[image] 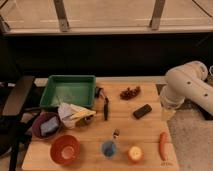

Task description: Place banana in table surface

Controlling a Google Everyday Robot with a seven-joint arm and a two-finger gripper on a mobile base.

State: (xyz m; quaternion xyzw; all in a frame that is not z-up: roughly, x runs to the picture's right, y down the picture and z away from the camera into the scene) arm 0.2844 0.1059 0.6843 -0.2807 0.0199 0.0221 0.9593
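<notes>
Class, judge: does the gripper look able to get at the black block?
Probably yes: the gripper hangs at the right edge of the table, and the black block lies uncovered close by, nothing between them.

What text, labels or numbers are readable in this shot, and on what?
None readable.
Too blurred to read: dark specks near the front right corner of the table surface.
The gripper, at the table's right edge under the white arm: no marking legible.
</notes>
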